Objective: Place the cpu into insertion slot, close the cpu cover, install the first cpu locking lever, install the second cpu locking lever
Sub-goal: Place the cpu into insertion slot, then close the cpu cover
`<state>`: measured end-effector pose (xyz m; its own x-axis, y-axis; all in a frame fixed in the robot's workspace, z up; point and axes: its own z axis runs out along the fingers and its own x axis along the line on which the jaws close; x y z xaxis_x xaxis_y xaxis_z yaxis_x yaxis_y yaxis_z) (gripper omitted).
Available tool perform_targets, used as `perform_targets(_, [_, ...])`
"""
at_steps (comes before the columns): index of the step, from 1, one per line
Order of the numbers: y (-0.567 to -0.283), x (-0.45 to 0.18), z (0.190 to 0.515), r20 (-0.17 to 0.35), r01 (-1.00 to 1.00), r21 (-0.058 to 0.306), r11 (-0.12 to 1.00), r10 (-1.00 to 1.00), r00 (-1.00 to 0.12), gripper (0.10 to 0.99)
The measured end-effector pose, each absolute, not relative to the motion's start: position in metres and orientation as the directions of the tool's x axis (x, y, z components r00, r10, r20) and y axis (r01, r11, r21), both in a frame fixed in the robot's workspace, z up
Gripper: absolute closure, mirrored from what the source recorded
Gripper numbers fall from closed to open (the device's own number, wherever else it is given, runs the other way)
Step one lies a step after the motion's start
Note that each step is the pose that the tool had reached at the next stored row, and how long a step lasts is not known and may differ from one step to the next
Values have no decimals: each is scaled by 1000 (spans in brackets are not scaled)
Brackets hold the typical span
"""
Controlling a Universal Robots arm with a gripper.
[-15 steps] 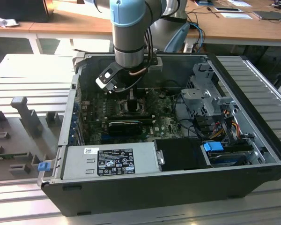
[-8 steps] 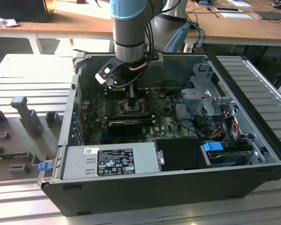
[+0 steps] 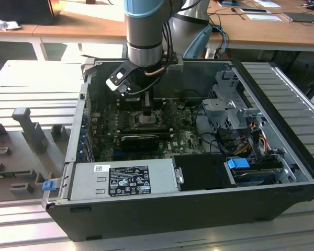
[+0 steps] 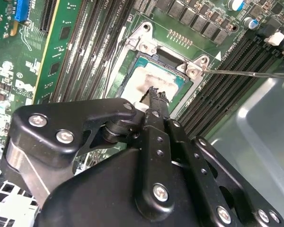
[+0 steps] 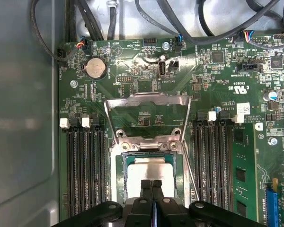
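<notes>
A robot arm reaches down into an open computer case [image 3: 146, 214]. In the exterior view its gripper [image 3: 146, 112] sits about 11 o'clock of the case's middle. The grey power supply [image 3: 120, 180] lies at 6 o'clock from the gripper, and the metal drive cage [image 3: 227, 107] at 3 o'clock.

In both wrist views the jaws are clenched together with nothing between them, just above the chip [image 5: 149, 166]. The chip lies flat, pale face up, inside the socket [image 5: 117, 175] on the green board. The cover [image 5: 146, 98] is swung open and stands up from the hinge edge of the socket. In the second wrist view a thin locking lever [image 4: 246, 73] sticks out free from a socket corner. Black memory slots [image 5: 85, 165] flank the socket on both sides.
</notes>
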<state>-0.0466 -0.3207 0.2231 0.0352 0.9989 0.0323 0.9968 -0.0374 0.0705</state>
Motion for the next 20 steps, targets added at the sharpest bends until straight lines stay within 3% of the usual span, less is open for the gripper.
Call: perform_targets(20, [-321, -25, 238, 32, 998, 53, -38, 999, 36, 980])
